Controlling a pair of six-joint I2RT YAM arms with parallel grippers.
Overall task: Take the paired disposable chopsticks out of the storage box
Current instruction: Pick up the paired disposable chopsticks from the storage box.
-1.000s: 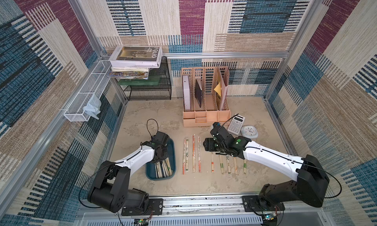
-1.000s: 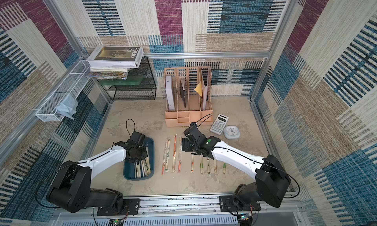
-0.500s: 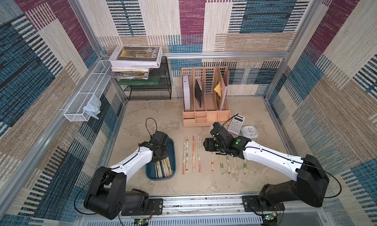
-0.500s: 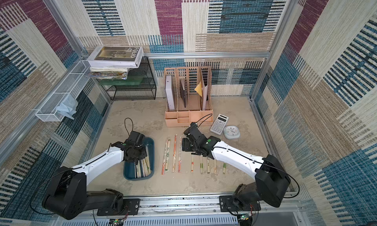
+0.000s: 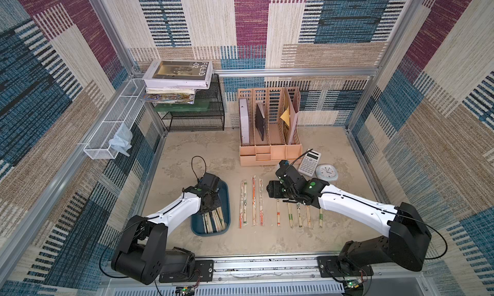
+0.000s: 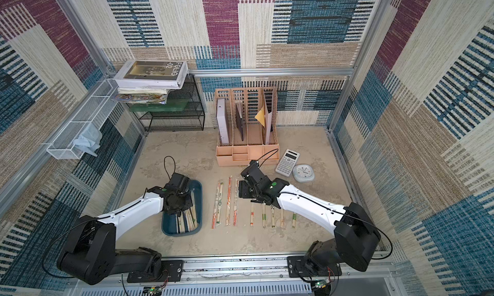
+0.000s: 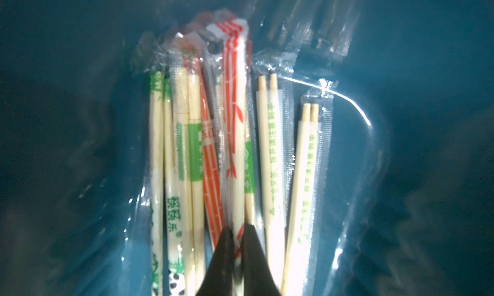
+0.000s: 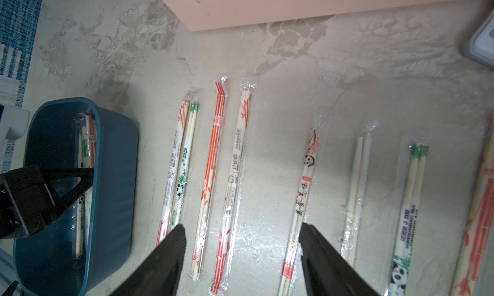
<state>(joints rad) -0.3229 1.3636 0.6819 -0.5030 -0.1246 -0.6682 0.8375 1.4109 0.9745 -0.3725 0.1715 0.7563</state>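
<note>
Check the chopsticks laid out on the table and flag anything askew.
Nearest the storage box, two of the paired disposable chopsticks overlap, one sleeve tilted across the other. The others on the table lie singly and roughly parallel. Nothing looks spilled or damaged.

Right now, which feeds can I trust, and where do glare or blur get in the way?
Left wrist view: dim, blue-tinted, soft, glare on the clear sleeves. Right wrist view: bright, table chopsticks sharp, jaws blurred. Both top views: evenly lit, sharp, wide-angle stretch at edges.
</note>
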